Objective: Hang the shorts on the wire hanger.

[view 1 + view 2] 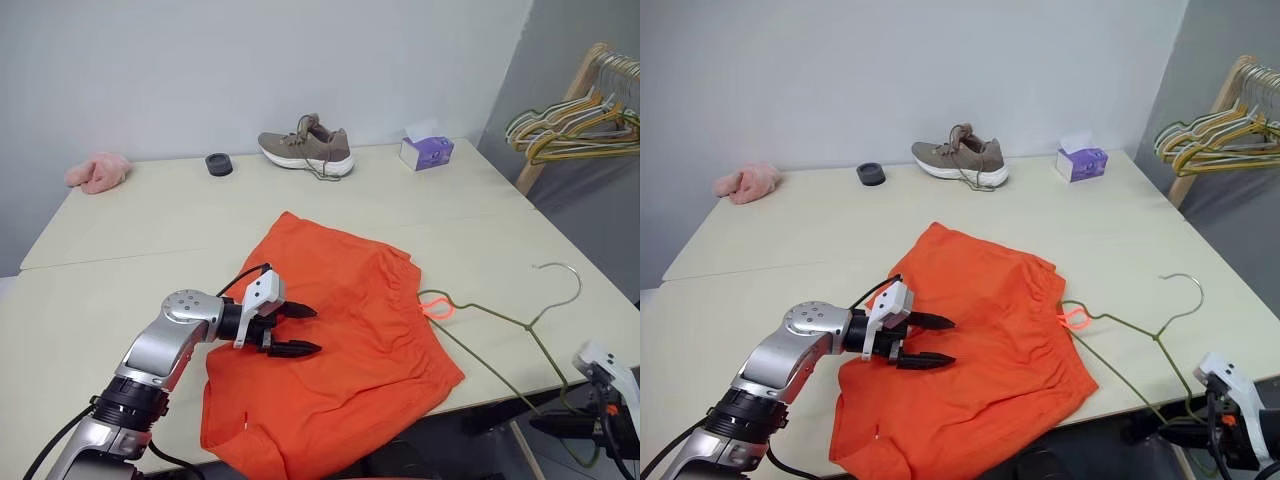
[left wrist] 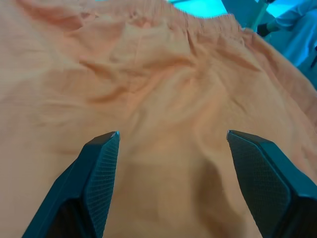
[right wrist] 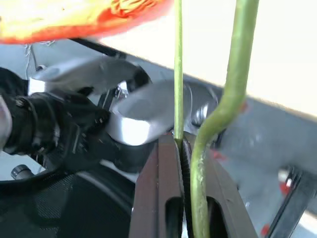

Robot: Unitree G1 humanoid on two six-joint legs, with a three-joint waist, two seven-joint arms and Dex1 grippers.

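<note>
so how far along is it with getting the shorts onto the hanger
Done: the right gripper is shut on the wire hanger, at its corner past the table edge. In hand: the left gripper hovers open over the shorts, which lie flat. Left: the shorts hang on nothing yet; one hanger arm ends beside the waistband.

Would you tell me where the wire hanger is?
The wire hanger lies at the table's right front edge, beside the shorts, clamped in the right pincer.

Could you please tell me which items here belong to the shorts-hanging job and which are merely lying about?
Job: shorts; wire hanger, gripped by right gripper; left gripper, open over the shorts.

Lying about: shoe; tissue box; pink cloth; black disc; hangers on rack.
</note>
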